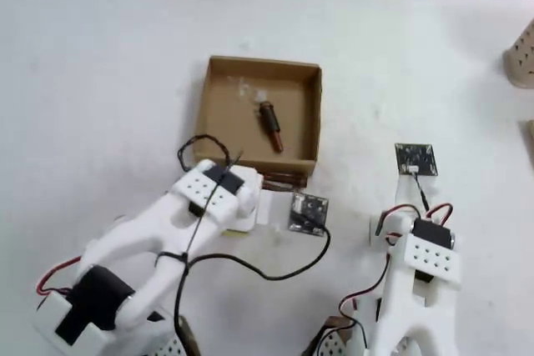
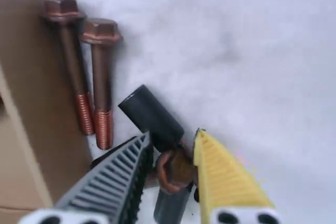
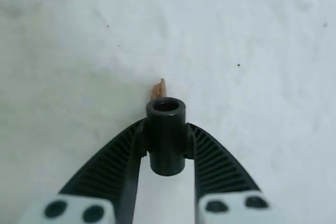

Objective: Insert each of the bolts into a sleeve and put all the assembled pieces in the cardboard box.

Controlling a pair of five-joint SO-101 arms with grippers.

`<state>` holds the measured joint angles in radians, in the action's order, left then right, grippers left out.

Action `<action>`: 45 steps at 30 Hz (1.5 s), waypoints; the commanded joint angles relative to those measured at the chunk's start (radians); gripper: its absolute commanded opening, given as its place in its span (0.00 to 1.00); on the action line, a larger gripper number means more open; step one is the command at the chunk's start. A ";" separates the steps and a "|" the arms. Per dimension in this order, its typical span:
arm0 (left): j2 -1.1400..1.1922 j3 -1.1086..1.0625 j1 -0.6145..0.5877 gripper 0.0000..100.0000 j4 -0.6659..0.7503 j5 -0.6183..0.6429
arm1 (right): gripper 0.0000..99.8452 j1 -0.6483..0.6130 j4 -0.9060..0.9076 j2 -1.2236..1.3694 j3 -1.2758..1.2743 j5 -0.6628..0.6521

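- Two sets of jaws sit low over the white worktop (image 1: 100, 81), the left set well apart from the right.
- Left jaws, one grey and one yellow, are closed in on the head of a copper bolt (image 2: 170, 170), pinching it from both sides as far as I can see.
- Just past their tips lies a tilted black sleeve (image 2: 151, 116), its near end touching the grey jaw; I cannot tell whether the pinched bolt runs into it.
- Out beyond the grey jaw, a loose bolt (image 2: 101, 77) lies just beside another bolt (image 2: 68, 61), which rests against the wall of the cardboard box (image 1: 209, 114).
- Right jaws are pinching a second sleeve (image 3: 166, 140), black too, with its open end showing.
- A small copper tip (image 3: 158, 90) peeks out just behind that sleeve; too little shows to say what it is.
- Inside the box, ahead of the left jaws, one assembled piece (image 1: 269, 127) lies at a slant.
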<state>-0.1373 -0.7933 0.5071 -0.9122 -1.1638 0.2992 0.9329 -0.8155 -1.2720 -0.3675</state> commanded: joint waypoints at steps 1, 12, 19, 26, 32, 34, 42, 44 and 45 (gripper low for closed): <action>-0.024 0.006 -0.041 0.13 -0.015 -0.037 | 0.02 0.005 -0.005 -0.025 0.008 -0.015; -0.087 0.005 -0.191 0.14 0.068 0.009 | 0.02 0.005 -0.005 -0.025 0.008 -0.017; -0.082 0.014 -0.348 0.14 0.115 0.035 | 0.02 0.005 -0.005 -0.027 0.008 -0.018; -0.079 0.005 -0.406 0.15 0.209 0.150 | 0.02 0.005 -0.005 -0.027 0.008 -0.020; -0.084 0.014 -0.320 0.14 0.110 0.110 | 0.02 0.005 -0.007 -0.024 0.008 -0.020; -0.085 0.021 -0.260 0.14 0.080 0.147 | 0.02 0.005 -0.008 -0.024 0.008 -0.020; -0.085 0.023 -0.150 0.14 0.005 0.250 | 0.02 0.005 -0.008 -0.021 0.008 -0.021; -0.084 0.023 -0.154 0.15 0.011 0.299 | 0.02 0.005 -0.008 -0.021 0.008 -0.021; -0.084 0.023 -0.154 0.15 0.009 0.316 | 0.02 0.005 -0.008 -0.021 0.008 -0.021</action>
<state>-0.1987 -0.7963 0.3353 -0.8968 -0.9198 0.2992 0.9329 -0.8155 -1.2720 -0.3782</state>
